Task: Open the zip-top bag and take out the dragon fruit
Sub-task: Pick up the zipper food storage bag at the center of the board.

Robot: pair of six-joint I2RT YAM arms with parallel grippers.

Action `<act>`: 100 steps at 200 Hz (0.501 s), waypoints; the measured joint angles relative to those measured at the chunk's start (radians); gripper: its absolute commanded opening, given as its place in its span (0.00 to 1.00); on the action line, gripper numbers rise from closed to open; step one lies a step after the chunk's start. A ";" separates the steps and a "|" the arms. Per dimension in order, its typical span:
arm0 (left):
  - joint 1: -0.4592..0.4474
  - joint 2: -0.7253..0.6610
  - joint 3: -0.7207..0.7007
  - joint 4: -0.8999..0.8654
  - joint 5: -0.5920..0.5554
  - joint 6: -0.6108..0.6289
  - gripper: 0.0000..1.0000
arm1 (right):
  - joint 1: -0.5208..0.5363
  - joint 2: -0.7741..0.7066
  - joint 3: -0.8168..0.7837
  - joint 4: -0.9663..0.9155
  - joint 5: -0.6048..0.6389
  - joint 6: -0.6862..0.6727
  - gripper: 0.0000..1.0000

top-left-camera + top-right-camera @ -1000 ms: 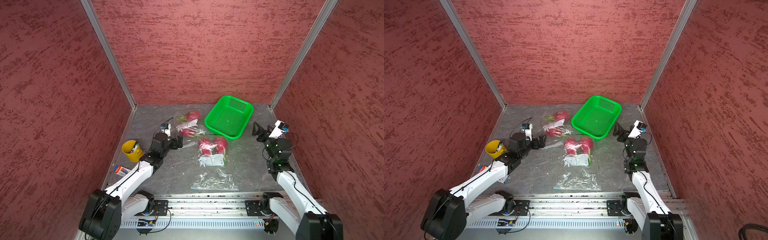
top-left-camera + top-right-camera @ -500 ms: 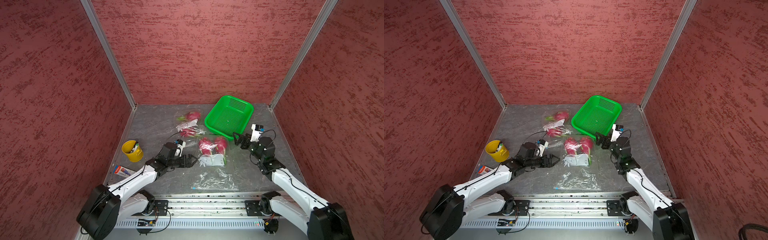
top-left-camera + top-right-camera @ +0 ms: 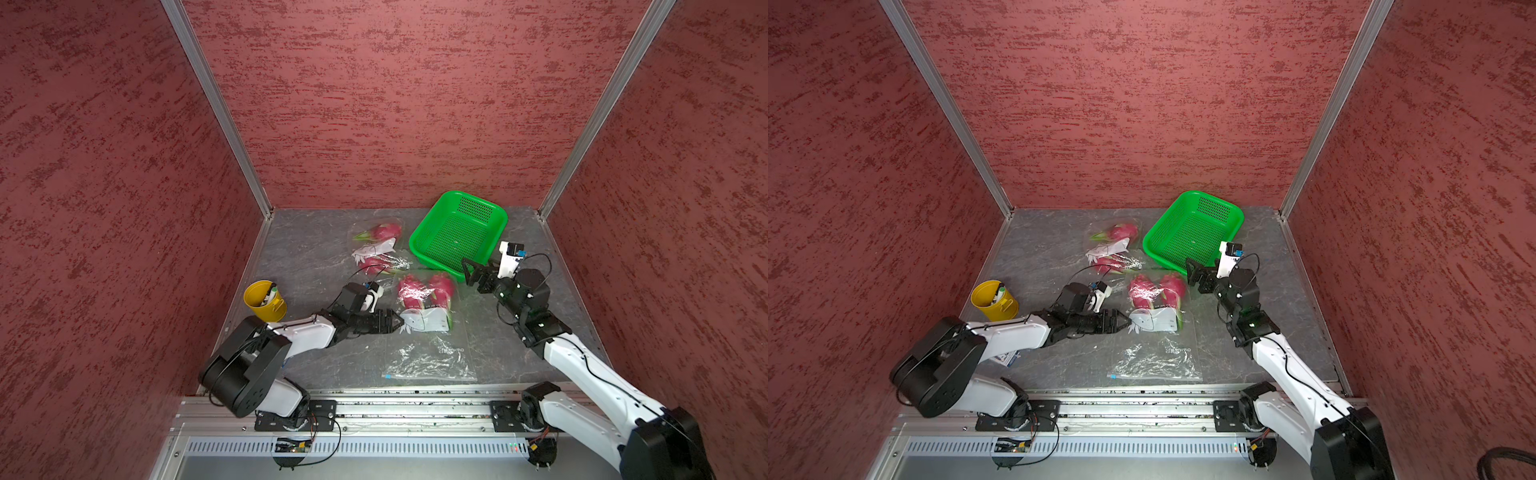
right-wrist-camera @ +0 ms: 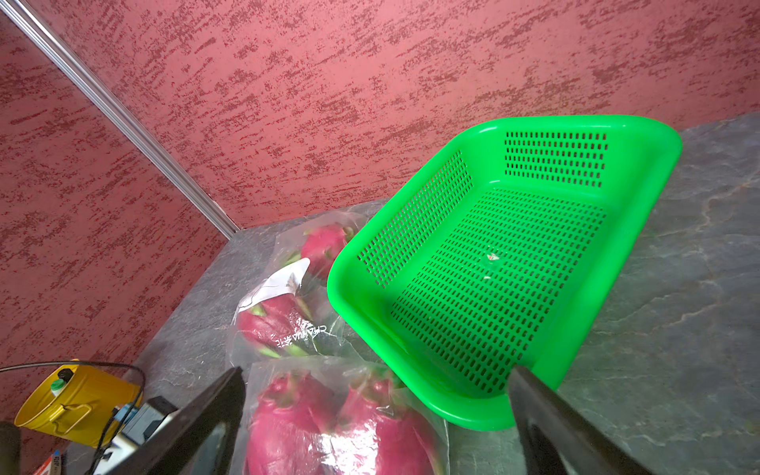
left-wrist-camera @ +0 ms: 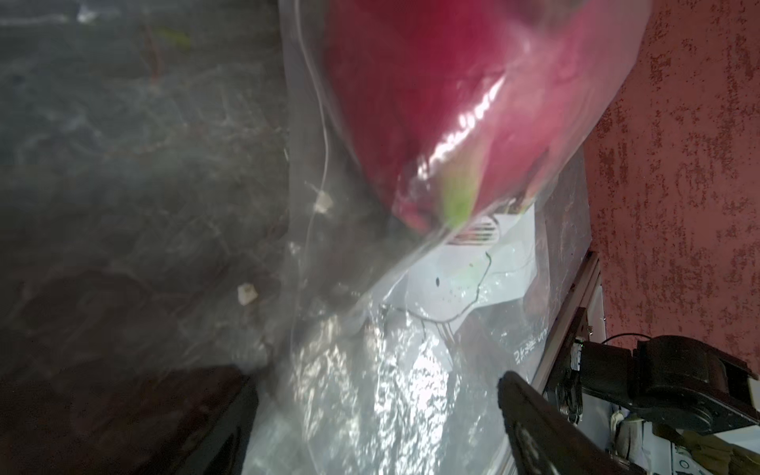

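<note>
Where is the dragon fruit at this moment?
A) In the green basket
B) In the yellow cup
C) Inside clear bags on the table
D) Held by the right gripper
C: all four dragon fruit lie sealed in two clear bags, two in the near bag and two in the far bag; the green basket holds none.

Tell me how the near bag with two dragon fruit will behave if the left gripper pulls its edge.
The bag is thin, crinkled film, so it will likely flop rather than lift flat. Its two dragon fruit look heavy and may roll together. The glossy film may slip from the left gripper.
</note>
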 measured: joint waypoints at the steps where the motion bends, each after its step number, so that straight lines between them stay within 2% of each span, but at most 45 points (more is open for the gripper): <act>1: 0.000 0.002 0.002 0.001 0.001 0.000 0.88 | 0.000 -0.001 0.000 0.000 0.001 0.000 0.98; 26: 0.008 0.097 0.061 0.040 0.037 0.006 0.74 | 0.006 -0.016 0.000 0.000 0.013 -0.001 0.98; 53: 0.012 0.166 0.099 0.071 0.086 0.002 0.46 | 0.011 -0.017 0.000 0.000 0.030 -0.005 0.97; 61: 0.012 0.175 0.102 0.075 0.096 0.006 0.36 | 0.011 -0.017 0.000 0.000 0.034 -0.007 0.97; 77: 0.016 0.175 0.101 0.083 0.121 -0.004 0.09 | 0.015 -0.014 0.000 0.000 0.040 -0.014 0.94; 83: 0.018 0.172 0.102 0.086 0.126 -0.010 0.05 | 0.017 -0.012 0.000 0.001 0.040 -0.018 0.93; 100: 0.033 0.153 0.101 0.097 0.143 -0.041 0.02 | 0.025 -0.003 0.000 0.002 0.041 -0.032 0.89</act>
